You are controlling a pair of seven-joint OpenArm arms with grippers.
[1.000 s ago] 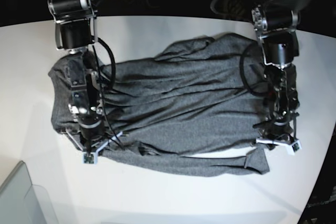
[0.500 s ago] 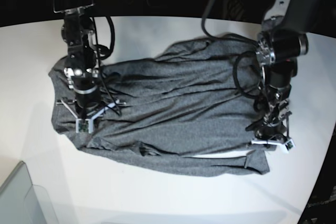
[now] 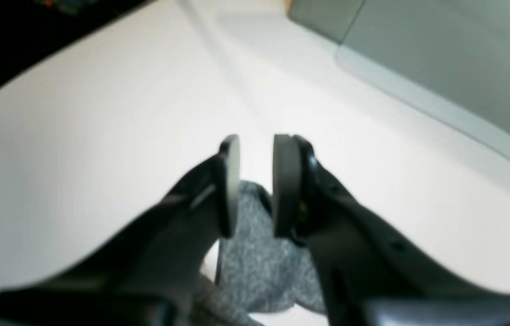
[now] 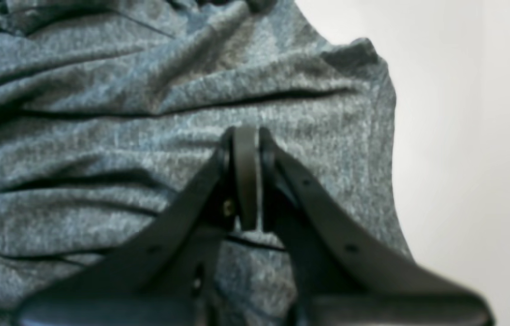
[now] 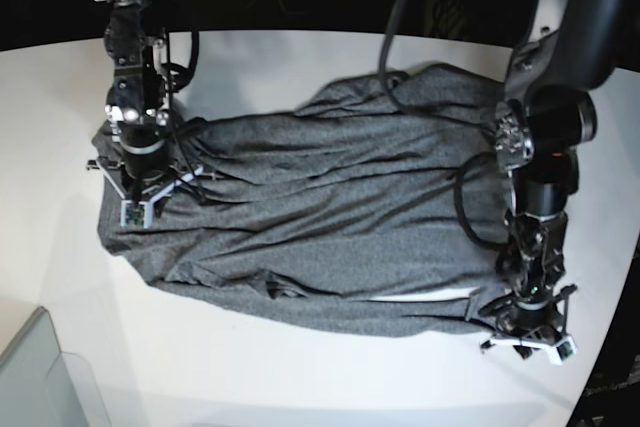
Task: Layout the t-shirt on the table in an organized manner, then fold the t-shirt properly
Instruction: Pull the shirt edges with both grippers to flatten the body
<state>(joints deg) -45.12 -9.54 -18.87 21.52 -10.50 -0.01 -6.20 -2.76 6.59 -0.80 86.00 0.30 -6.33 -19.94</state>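
One cloth: t-shirt (image 5: pixel 330 217), heather dark-grey knit, wrinkled in long folds, spread across white worktop (image 5: pixel 300 377).
Worktop: smooth, curved edge.
Right fingers (image 4: pixel 245 176): pressed together, empty, above shirt near its edge.
Left fingers (image 3: pixel 255 185): narrow gap, grey fabric behind; grip cannot tell.
Bin (image 5: pixel 40 377): translucent grey corner.

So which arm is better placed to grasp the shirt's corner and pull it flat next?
Probably the left. Its claw hangs at a bunched corner of the t-shirt, jaws slightly apart, with the cloth edge just beneath. The right claw is shut, over wrinkled cloth inside the edge.
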